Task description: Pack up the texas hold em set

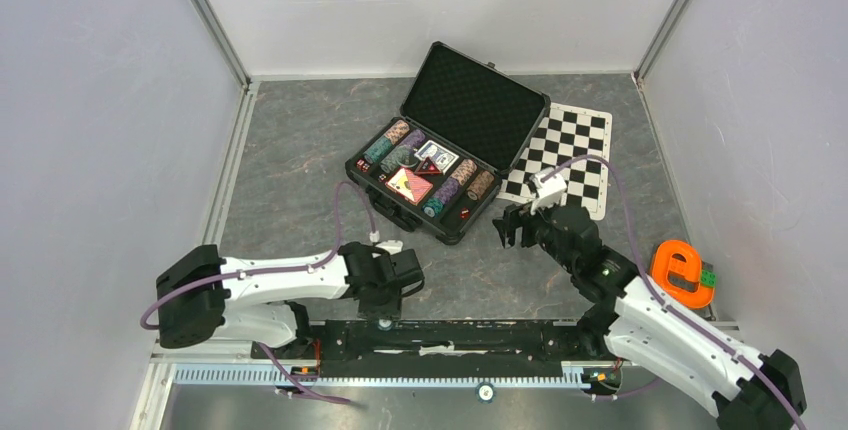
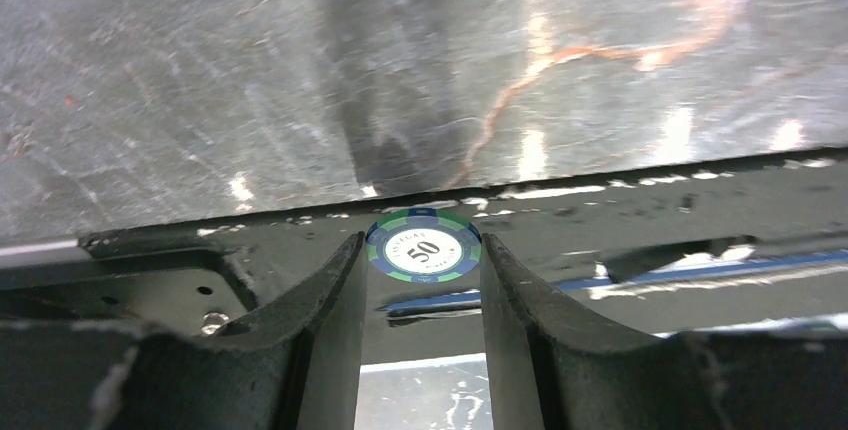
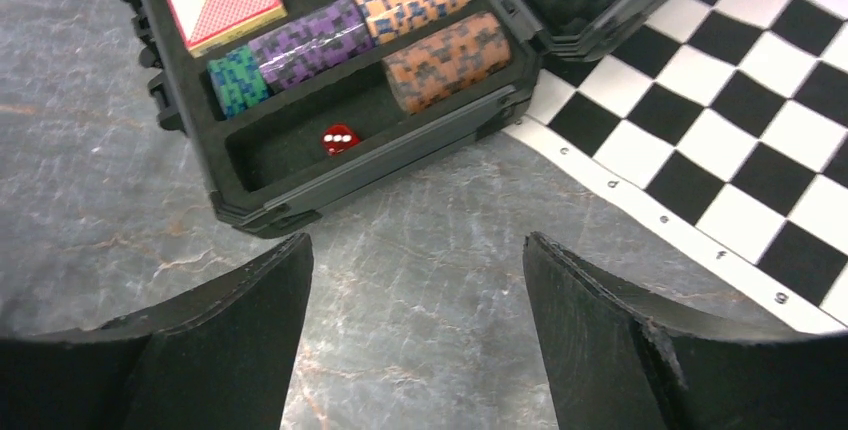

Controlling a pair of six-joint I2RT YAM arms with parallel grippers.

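Observation:
The black hinged case (image 1: 404,212) lies open at the table's middle, its foam lid (image 1: 470,100) tilted back. It holds rows of striped chips (image 1: 398,143), a red deck (image 1: 410,186) and a blue deck (image 1: 437,157). My left gripper (image 1: 385,302) is at the near edge over the black base rail, its jaws narrowed onto a blue-green "50" chip (image 2: 423,247) that fills the gap between the tips. My right gripper (image 1: 512,225) is open and empty above bare table just right of the case's near corner (image 3: 400,145). A red die (image 3: 339,139) lies in the front slot.
The black-and-white chequered mat (image 1: 575,155) lies right of the case, partly under the lid, and shows in the right wrist view (image 3: 740,130). An orange e-shaped piece (image 1: 683,272) sits at the right beside my right arm. Grey walls stand close on both sides.

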